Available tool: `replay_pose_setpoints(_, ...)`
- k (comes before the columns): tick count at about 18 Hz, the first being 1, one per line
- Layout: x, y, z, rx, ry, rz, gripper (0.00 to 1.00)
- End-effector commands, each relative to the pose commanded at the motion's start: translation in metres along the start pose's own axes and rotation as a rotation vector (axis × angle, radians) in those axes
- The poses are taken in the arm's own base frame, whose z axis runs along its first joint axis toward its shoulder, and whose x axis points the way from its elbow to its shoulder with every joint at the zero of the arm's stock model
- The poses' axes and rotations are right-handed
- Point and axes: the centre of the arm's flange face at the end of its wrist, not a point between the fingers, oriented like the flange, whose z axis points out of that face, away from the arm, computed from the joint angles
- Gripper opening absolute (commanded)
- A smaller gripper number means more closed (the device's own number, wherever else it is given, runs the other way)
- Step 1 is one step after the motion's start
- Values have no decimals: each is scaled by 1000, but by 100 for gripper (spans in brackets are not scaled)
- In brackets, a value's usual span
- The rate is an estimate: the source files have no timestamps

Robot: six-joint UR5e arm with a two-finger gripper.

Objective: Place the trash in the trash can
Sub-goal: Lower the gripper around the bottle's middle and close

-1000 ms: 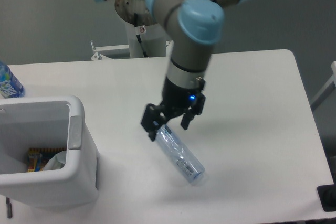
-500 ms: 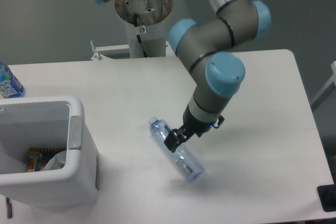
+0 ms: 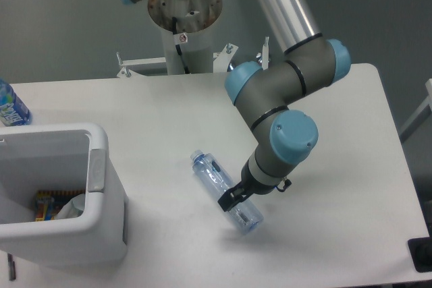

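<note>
White tabletop (image 3: 337,166) carries a clear bluish bottle (image 3: 217,185) lying on its side near the middle, cap toward ten o'clock and base toward four o'clock. The gripper (image 3: 229,200) sits low over the bottle's lower half, not touching it; its fingers are spread. At nine o'clock from the bottle stands the white bin (image 3: 101,187), with scraps inside. A blue-labelled bottle (image 3: 9,107) peeks in at the left edge.

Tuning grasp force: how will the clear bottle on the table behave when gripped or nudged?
The clear bottle looks empty, so it is probably light. Its thin walls may buckle under the gripper. It lies on its round side on the table, so it may roll.
</note>
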Motion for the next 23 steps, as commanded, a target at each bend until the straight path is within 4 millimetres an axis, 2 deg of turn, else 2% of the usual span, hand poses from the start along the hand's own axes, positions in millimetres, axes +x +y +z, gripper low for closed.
replay_pose_setpoints(4,-1,-3,11,-3,-27,4,100)
replay_pose_setpoints(7,5,-2,18,-5,-38,16,100)
replay_pose_setpoints(12,15,-1,46,-37,-113,48,100)
replay_pose_setpoints(15,15,0,48,-39,-126,58,99)
replay_pose_setpoints(23,15,0,45,-34,-133,62,79)
